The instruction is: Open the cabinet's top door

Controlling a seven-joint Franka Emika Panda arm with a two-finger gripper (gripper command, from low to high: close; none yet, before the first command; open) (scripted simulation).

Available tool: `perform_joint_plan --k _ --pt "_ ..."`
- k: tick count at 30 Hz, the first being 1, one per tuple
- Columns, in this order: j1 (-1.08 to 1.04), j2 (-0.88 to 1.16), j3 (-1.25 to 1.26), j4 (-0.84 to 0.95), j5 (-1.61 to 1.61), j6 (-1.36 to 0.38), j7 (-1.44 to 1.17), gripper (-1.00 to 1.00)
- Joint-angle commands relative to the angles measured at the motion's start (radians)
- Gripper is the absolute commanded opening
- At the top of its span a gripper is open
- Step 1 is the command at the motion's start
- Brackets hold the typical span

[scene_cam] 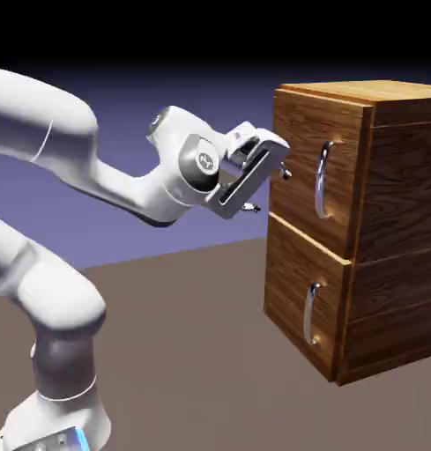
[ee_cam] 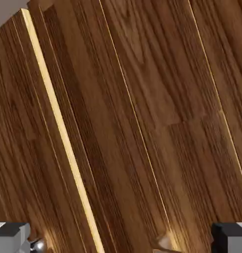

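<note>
Cabinet (scene_cam: 360,229) sits on the right side of the table (scene_cam: 192,352) in the exterior view, front face turned toward the arm. Top door (scene_cam: 311,158) shut, flush with the frame; its curved silver handle (scene_cam: 322,181) runs vertically near the door's right edge. Lower panel (scene_cam: 302,299) below it, with a shorter handle (scene_cam: 310,313): not the target. Gripper (scene_cam: 269,189) hovers just off the top door's left edge, tilted, jaws spread wide, nothing between them. It is near the handle but not on it.

Hand view: filled with wood grain (ee_cam: 142,123), a bright seam (ee_cam: 58,128) running diagonally. Grey fingertips (ee_cam: 11,236) show in the bottom corners, far apart, holding nothing. A small silver glint at the bottom edge by the left tip may be the handle's end; hard to say.

Judgement on the step: reaching for the handle. Best done by shifting across the door face until the bar lies between the open fingers at mid-length, wrist rolled so the fingers straddle the bar squarely. Close only once the bar is centred. Then pull along the door's swing arc, not straight back, or the grip could slip.
</note>
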Motion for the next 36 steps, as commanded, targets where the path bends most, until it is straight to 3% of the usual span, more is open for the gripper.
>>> perform_joint_plan --k 1,36 --pt "0.013 -0.006 -0.014 0.004 -0.044 -0.005 -0.015 0.0" --pt "0.482 -0.219 -0.519 0.134 -1.566 -0.171 -0.534 0.0"
